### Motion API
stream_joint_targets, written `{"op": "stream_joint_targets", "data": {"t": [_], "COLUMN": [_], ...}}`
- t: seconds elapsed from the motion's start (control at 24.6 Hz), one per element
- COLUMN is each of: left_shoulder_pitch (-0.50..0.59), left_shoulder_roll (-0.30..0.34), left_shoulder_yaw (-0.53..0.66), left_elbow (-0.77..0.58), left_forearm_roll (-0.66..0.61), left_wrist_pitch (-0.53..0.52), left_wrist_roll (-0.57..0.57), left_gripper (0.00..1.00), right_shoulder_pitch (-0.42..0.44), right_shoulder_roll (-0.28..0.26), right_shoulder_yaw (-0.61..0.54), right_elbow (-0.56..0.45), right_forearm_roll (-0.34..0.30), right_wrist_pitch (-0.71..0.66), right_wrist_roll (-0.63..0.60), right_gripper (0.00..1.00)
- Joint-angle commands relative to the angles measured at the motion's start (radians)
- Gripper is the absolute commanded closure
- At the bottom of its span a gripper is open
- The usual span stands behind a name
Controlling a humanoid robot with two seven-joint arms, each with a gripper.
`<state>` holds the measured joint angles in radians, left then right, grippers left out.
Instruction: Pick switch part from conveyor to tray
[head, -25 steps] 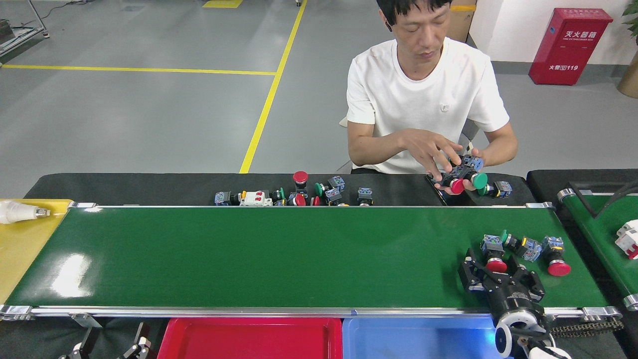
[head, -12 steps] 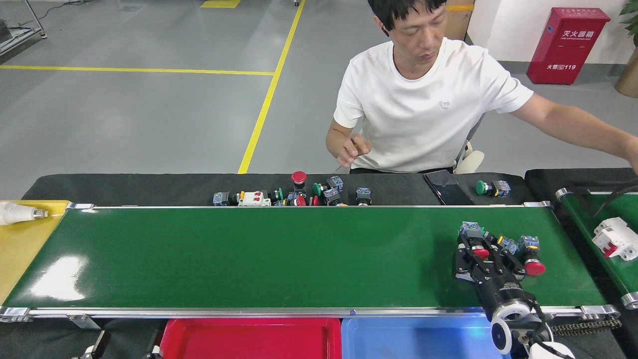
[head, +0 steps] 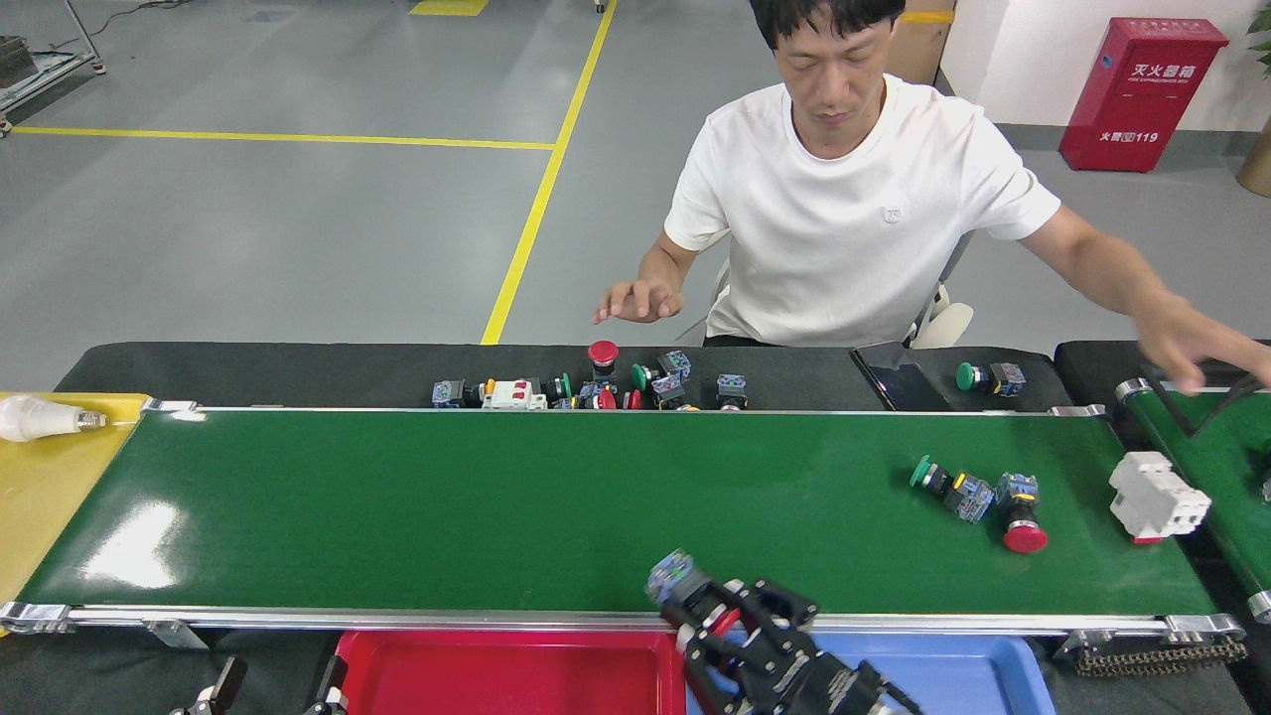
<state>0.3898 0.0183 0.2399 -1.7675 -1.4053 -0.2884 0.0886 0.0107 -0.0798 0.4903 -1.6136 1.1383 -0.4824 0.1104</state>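
Observation:
My right gripper point(head: 733, 618) comes in from the bottom edge and is shut on a switch part point(head: 675, 578) with a blue block and a red button. It hovers over the near rail of the conveyor point(head: 496, 497), right above the seam between the red tray point(head: 496, 675) and the blue one. Two more switch parts lie on the belt at the right: a green-button one point(head: 948, 482) and a red-button one point(head: 1021, 514). Only the fingertips of my left gripper point(head: 273, 687) poke in at the bottom left, standing apart with nothing between them.
A white breaker point(head: 1157, 497) lies at the belt's right end. The blue tray point(head: 973, 675) adjoins the red one. A person sits behind, one hand point(head: 1201, 343) over the second belt point(head: 1206, 462). Loose switch parts point(head: 596, 387) and a phone point(head: 899, 382) lie behind the belt; a bulb point(head: 40, 419) rests on a yellow tray point(head: 40, 487).
My right gripper closed on the red-button switch part at the belt's right, lifted it and swung left and back to the tray seam. The belt carried parts leftward; a white breaker arrived.

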Motion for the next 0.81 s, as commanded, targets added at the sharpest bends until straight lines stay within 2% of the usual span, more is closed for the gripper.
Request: {"op": "stream_joint_targets", "data": {"t": [0.0, 0.24, 0.37, 0.45, 0.57, 0.69, 0.77], "left_shoulder_pitch": [-0.006, -0.008, -0.009, -0.009, -0.014, -0.014, -0.008], "left_shoulder_roll": [0.002, 0.008, 0.008, 0.008, 0.009, 0.006, 0.005], "left_shoulder_yaw": [0.002, 0.001, 0.001, 0.001, -0.001, -0.005, -0.001], "left_elbow": [-0.012, -0.012, -0.012, -0.012, -0.012, -0.012, -0.012], "left_forearm_roll": [-0.001, -0.001, -0.003, -0.004, -0.004, -0.006, -0.006], "left_wrist_pitch": [0.000, -0.001, -0.001, 0.000, -0.001, 0.000, 0.002], "left_wrist_roll": [0.007, 0.007, 0.007, 0.007, 0.007, 0.005, 0.005], "left_gripper": [0.00, 0.00, 0.00, 0.00, 0.00, 0.00, 0.00], "right_shoulder_pitch": [-0.005, -0.011, -0.025, -0.061, -0.066, -0.034, 0.038], "right_shoulder_roll": [0.008, 0.032, 0.038, 0.052, 0.054, 0.028, 0.018], "right_shoulder_yaw": [0.030, 0.017, -0.102, -0.194, -0.285, -0.305, -0.305], "right_elbow": [0.001, -0.003, -0.057, -0.066, -0.068, -0.068, -0.095], "right_forearm_roll": [0.001, 0.000, 0.000, 0.000, 0.003, 0.029, 0.057], "right_wrist_pitch": [-0.007, 0.015, 0.183, 0.338, 0.568, 0.731, 0.757], "right_wrist_roll": [0.029, 0.052, 0.049, 0.046, 0.026, -0.094, -0.176], "right_gripper": [0.01, 0.02, 0.02, 0.04, 0.04, 0.04, 0.03]}}
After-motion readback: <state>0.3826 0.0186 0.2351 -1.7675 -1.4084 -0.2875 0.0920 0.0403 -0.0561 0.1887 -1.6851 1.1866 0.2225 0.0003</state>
